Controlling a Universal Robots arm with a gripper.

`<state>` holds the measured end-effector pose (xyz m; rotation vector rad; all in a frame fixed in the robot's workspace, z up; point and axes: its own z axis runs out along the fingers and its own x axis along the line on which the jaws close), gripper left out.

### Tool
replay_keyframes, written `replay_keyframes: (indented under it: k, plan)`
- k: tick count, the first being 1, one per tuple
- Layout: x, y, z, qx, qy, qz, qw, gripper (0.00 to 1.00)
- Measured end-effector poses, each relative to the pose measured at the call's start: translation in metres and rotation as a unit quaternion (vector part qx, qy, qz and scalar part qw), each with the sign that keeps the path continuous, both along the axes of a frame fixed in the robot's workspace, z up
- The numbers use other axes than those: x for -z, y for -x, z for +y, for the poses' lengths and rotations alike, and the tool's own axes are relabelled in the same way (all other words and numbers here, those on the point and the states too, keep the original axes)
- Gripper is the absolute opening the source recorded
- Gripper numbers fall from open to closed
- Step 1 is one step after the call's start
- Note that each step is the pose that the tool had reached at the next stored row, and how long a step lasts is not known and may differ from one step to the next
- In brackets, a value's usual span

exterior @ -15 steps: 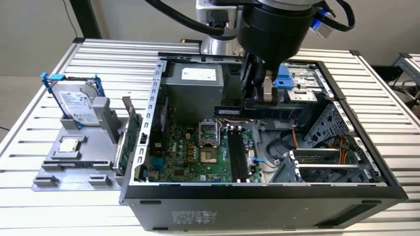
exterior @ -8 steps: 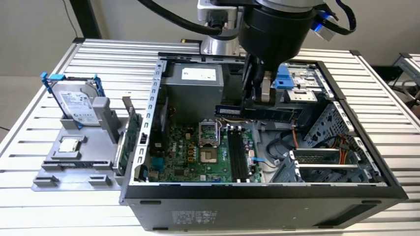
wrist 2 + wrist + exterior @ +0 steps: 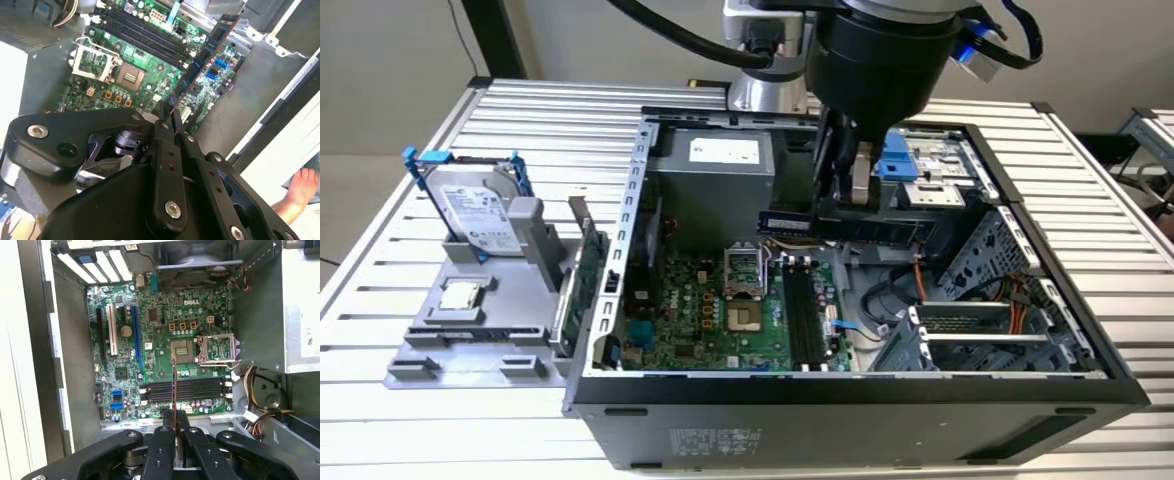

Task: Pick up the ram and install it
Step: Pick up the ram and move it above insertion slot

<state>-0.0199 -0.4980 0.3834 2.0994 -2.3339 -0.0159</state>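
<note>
Here, along the exterior view's left, a drive (image 3: 474, 210), a chip (image 3: 460, 295) and a green card (image 3: 587, 270) sit in a grey holder beside the open case (image 3: 854, 400). Further right, inside the case, the motherboard (image 3: 707, 310) lies flat with its black slots (image 3: 803, 315) empty.

Above them hangs the ram (image 3: 847, 228), clear of the board and touching only the gripper (image 3: 847, 208). The gripper pinches it from above, fingers pressed on its two flat faces near mid-length.

It stands on edge with its long axis about level, one end toward the exterior view's left and the other toward its right. In both wrist views its thin edge (image 3: 174, 385) runs across the slots rather than along them, reaching out from the fingertips over the board (image 3: 202, 60).

By its look the stick is light and stiff but thin and fragile. It would likely twist if loaded off-centre, and the contact edge is best left untouched. The flat faces near the middle, as held here, seem the safest hold.
</note>
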Motion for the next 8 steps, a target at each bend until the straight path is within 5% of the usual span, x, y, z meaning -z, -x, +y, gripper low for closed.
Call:
replay_keyframes:
  k: [3,8]
  plan:
    - [0.0002,-0.0017,0.0066,0.000,0.0000,0.0000,1.00000,0.00]
    - [0.0006,-0.0061,0.0234,0.000,0.0001,0.0000,1.00000,0.00]
